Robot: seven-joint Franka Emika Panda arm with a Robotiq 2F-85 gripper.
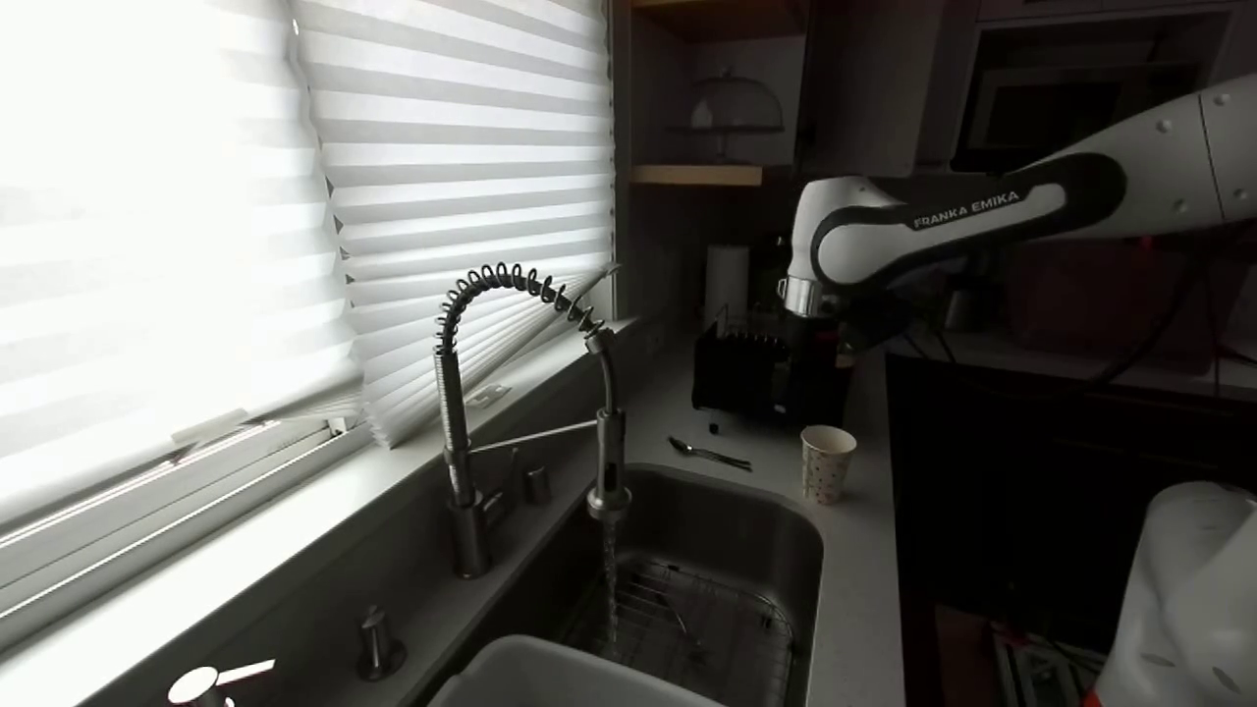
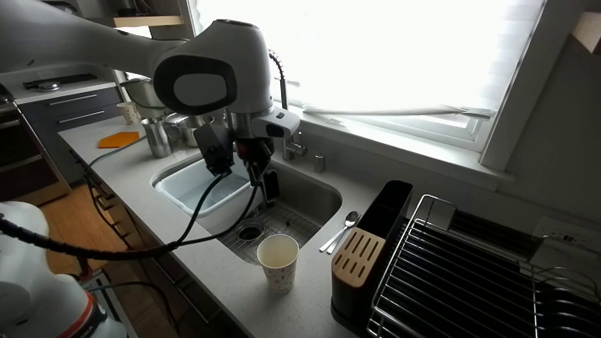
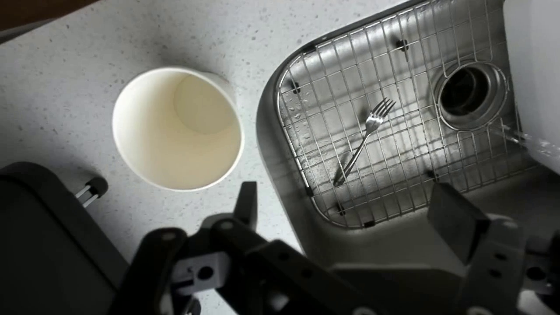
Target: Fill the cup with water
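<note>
Cream cup [image 2: 279, 271] stands just beside the sink [image 2: 311, 193], near the robot-side edge of the counter [image 2: 305, 314]; gripper [image 3: 351, 211] is spread wide, holding nothing. Honestly, an off-centre approach could knock it in.

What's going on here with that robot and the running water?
The robot arm is probably getting ready to fill the paper cup. Its gripper is open and holding nothing. The cup stands upright on the counter beside the sink and looks empty inside. Water streams from the spring faucet, but not into the cup.
</note>
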